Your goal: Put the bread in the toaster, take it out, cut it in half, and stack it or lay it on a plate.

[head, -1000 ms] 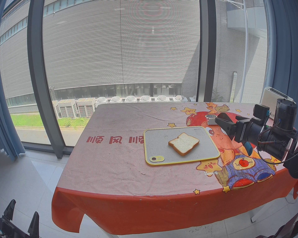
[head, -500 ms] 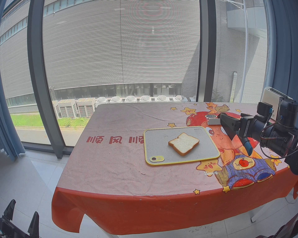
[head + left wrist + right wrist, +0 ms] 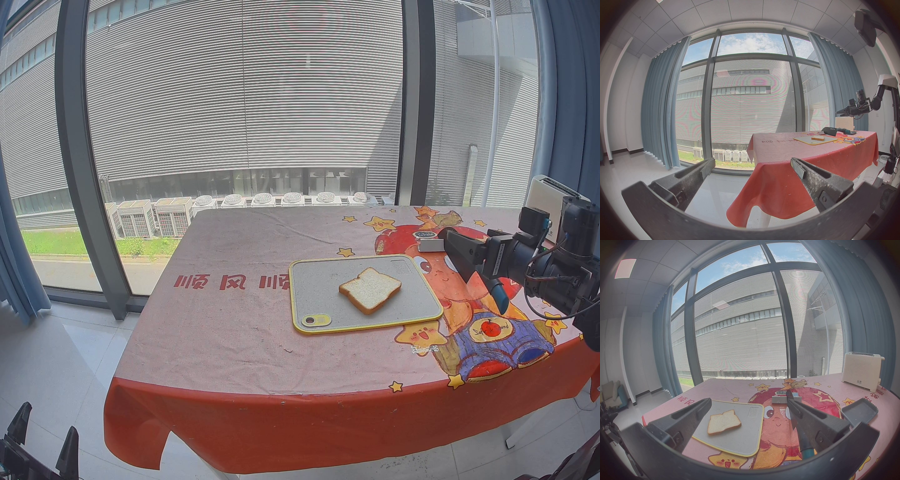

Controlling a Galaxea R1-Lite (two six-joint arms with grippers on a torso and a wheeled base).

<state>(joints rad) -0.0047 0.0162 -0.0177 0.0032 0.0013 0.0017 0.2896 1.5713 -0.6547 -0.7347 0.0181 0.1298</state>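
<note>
Go for the square slice of white bread (image 3: 370, 290), lying flat on the grey, yellow-rimmed cutting board (image 3: 325, 303). Lower the right gripper (image 3: 747, 400), fingers wide apart and empty, from the right and pinch gently across one crust edge. Leave the left gripper (image 3: 752, 161), likewise spread and empty, off the tabletop's (image 3: 237, 340) near left.

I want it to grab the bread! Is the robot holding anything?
Nothing. The left gripper and right gripper are both open and empty; the bread lies loose on the cutting board.
</note>
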